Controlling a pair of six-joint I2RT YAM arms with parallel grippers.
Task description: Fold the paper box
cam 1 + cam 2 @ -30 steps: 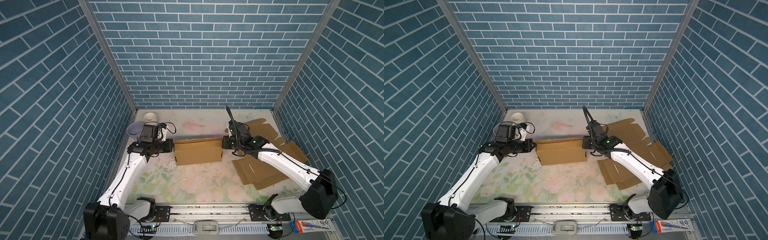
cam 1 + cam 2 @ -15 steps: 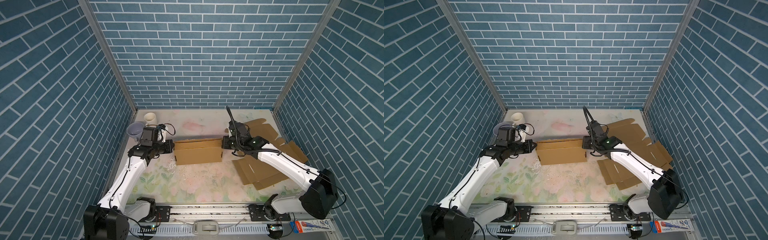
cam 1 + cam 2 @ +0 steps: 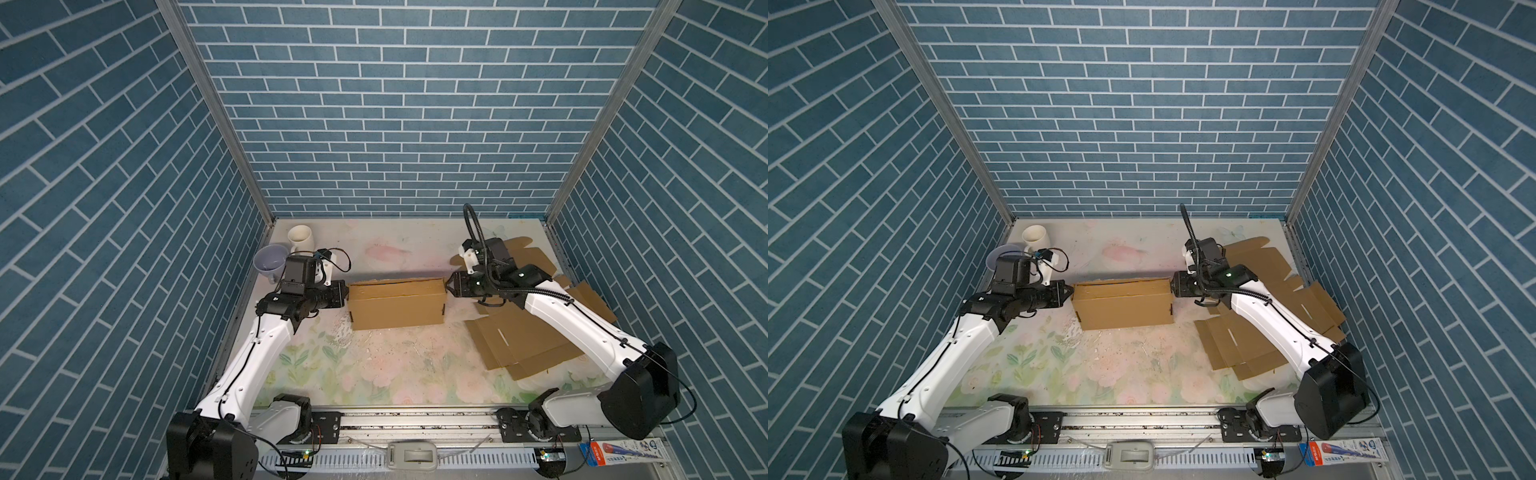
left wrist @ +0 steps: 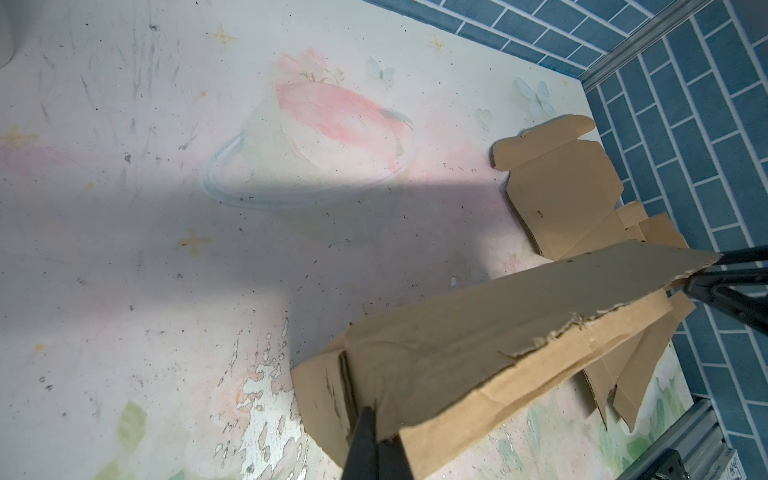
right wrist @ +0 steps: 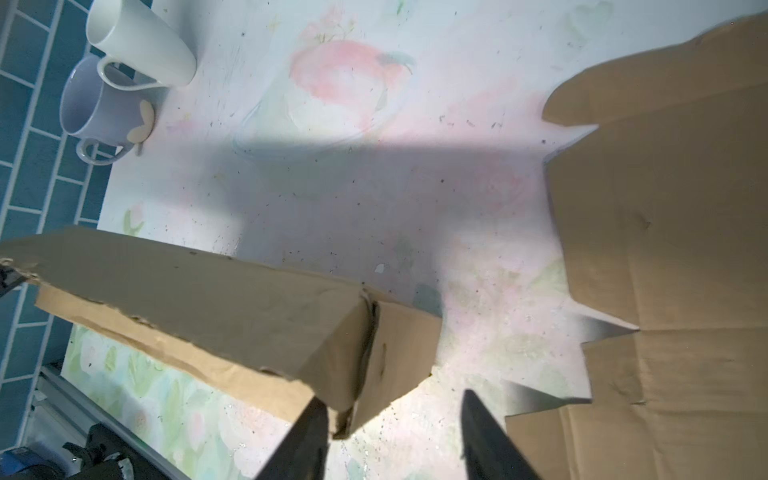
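Now spreads right gripper [image 5: 392, 397] off box [image 3: 395, 307], mid-frame; keeps left gripper [image 4: 374, 432] clenched at far end; likely final squaring; next, retreat without dragging.

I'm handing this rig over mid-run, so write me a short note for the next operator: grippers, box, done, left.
Left gripper: shut, tips at the left end of the paper box; whether it pinches cardboard is unclear.
Right gripper: open at the right end, holding nothing.
Box: mid-table, folded into shape, top seam showing a dark gap.
Spare flat sheets: beneath the right arm.
Left: probably press the lid shut, then withdraw.
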